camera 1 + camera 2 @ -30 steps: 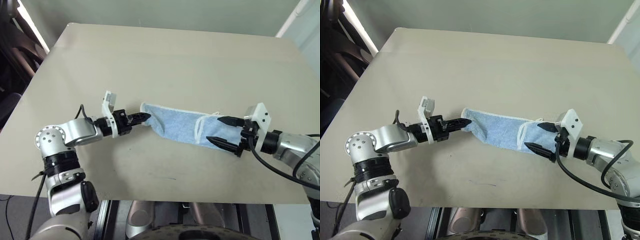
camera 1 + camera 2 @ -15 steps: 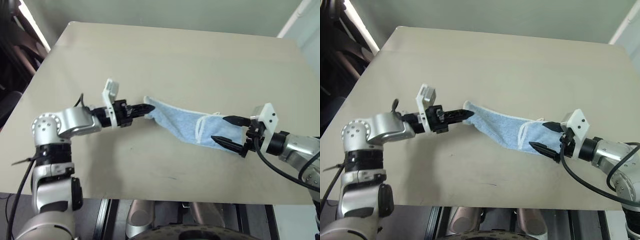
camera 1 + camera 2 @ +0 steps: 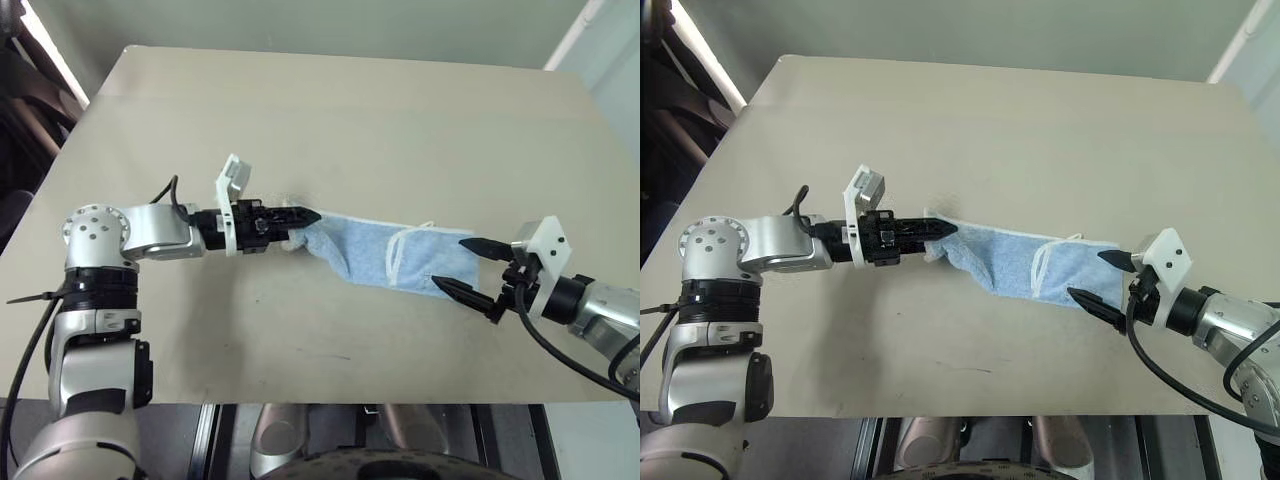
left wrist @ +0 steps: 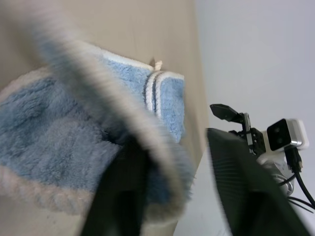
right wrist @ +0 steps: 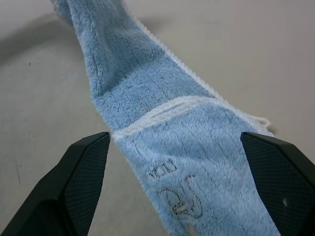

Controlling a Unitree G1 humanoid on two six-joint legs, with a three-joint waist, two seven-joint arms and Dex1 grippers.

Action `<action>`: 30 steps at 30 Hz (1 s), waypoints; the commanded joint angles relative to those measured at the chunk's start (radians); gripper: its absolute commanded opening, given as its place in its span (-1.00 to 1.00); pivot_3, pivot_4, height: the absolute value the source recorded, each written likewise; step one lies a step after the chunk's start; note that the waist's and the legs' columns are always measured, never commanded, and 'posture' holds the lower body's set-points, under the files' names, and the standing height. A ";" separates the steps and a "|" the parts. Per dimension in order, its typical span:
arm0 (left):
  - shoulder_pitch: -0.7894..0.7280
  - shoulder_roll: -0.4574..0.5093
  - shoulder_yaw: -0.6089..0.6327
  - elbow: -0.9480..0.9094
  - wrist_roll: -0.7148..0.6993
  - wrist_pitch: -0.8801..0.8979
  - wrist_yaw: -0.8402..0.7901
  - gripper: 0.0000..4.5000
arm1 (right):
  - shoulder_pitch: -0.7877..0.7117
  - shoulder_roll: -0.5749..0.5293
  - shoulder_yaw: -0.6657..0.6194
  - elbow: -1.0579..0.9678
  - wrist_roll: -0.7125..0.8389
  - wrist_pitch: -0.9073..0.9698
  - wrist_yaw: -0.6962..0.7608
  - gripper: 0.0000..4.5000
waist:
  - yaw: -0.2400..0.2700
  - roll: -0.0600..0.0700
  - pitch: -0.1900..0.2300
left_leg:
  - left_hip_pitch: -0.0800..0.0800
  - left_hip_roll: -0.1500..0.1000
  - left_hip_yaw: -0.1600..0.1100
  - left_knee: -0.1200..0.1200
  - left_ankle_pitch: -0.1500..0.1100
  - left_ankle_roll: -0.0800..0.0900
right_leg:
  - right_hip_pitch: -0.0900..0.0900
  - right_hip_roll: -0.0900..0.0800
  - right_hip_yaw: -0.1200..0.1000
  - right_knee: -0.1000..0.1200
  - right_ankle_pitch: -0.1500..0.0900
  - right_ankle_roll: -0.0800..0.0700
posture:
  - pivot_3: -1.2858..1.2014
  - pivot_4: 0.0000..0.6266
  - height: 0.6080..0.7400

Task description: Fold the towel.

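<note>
Left gripper, centre of the left eye view, has fingers parted around the towel end (grip unclear). Right gripper, lower right, gapes wide at the other end. Right wrist view: towel lies flat on the table between spread fingers.

Both arms are silver metal cylinders with black joints and loose black cables; each wrist carries a white camera bracket and black pointed, textured fingers.
</note>
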 commanded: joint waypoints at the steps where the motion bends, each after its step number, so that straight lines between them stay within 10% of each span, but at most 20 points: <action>1: 0.003 0.023 0.032 -0.007 0.021 0.009 -0.045 0.68 | -0.020 -0.007 -0.011 -0.018 0.012 -0.006 0.000 1.00 | 0.000 0.000 0.000 | 0.000 0.000 0.000 0.000 0.000 0.001 | 0.000 0.000 0.000 0.000 0.000 0.000 | 0.03 -0.52 0.36; 3: 0.014 0.036 0.041 -0.005 0.035 0.015 -0.062 0.99 | -0.026 -0.011 -0.009 -0.013 0.011 -0.006 0.005 1.00 | 0.000 0.000 0.000 | 0.000 0.001 0.000 0.000 -0.002 0.004 | 0.000 0.000 0.000 0.000 0.000 0.000 | 0.03 -0.52 0.36; 14: 0.134 0.179 0.116 -0.013 0.084 0.080 -0.158 0.99 | -0.053 -0.004 0.037 0.025 -0.001 -0.018 0.023 1.00 | -0.002 0.000 0.000 | 0.000 0.002 0.000 0.000 -0.003 0.002 | -0.001 0.001 0.000 0.000 0.000 -0.002 | 0.03 -0.52 0.36; 22: 0.247 0.264 0.100 -0.019 -0.191 0.072 -0.192 0.99 | -0.108 0.036 0.103 0.068 -0.020 -0.038 0.013 1.00 | 0.001 0.000 0.000 | -0.003 0.002 -0.001 0.000 -0.003 0.002 | -0.005 0.001 -0.001 0.002 0.001 -0.004 | 0.03 -0.52 0.36; 30: 0.336 0.057 0.161 -0.054 -0.199 0.005 -0.135 0.99 | -0.130 0.052 0.110 0.091 -0.024 -0.030 0.003 1.00 | 0.003 0.000 -0.001 | -0.004 0.002 -0.001 0.000 -0.002 0.001 | -0.005 0.000 -0.001 0.002 0.002 -0.005 | 0.03 -0.52 0.36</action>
